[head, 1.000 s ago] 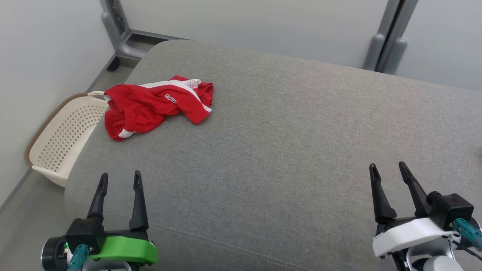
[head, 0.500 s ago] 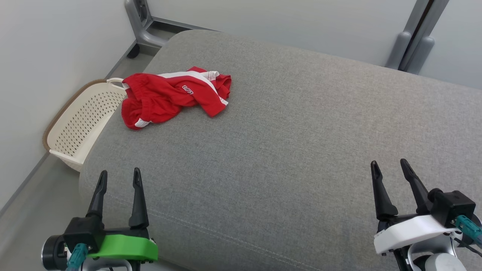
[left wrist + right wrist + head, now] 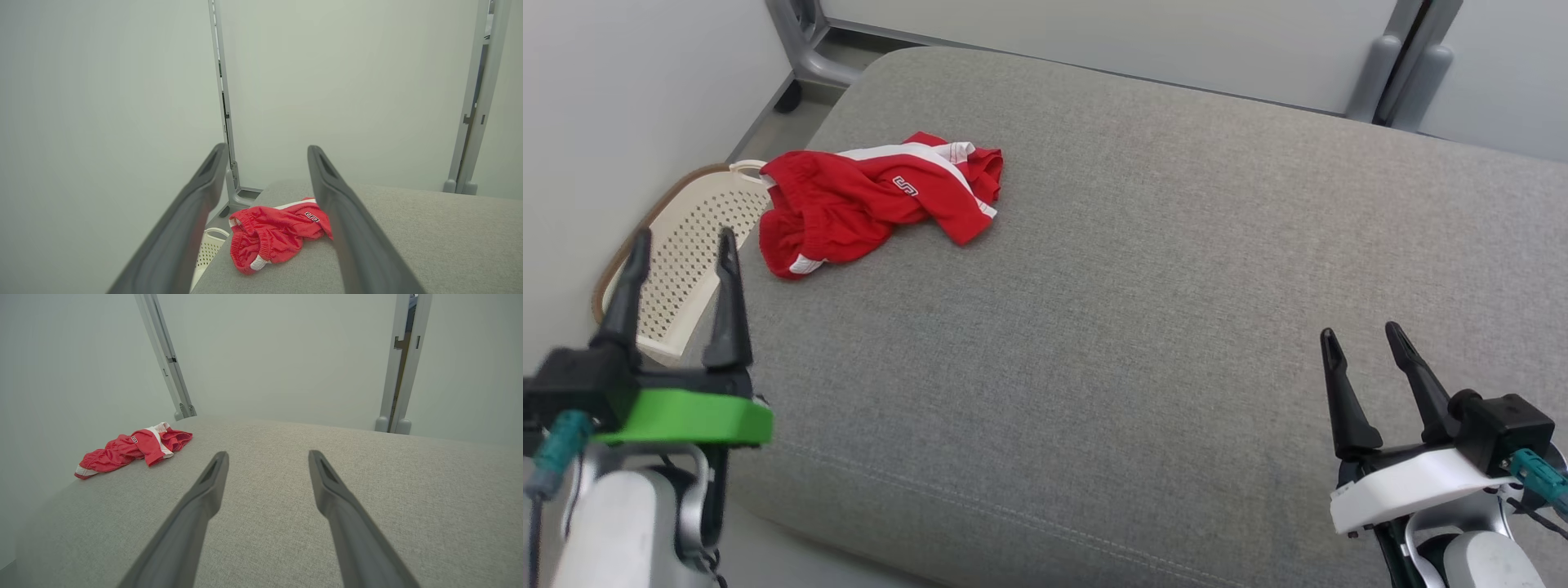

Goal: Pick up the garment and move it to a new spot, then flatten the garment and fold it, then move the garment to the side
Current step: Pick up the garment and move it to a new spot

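The left jaws stand wide apart and hold nothing; their two dark fingers hang at the left edge of the grey cushion, in front of the cream basket in the head view. The right jaws are likewise spread and empty, their two fingers above the cushion's near right part, well apart from the cloth.

One garment, red with white trim and a small white mark, lies crumpled at the cushion's far left corner. Its left end reaches the rounded edge just beside the basket's rim. In the left wrist view the garment shows between the two fingers, ahead of them; in the right wrist view it sits far off to the left.

From the garment rightward the fabric runs bare to the right and near edges. One perforated basket sits on the floor against the cushion's left side. Two grey posts rise behind the far edge, before a pale wall.
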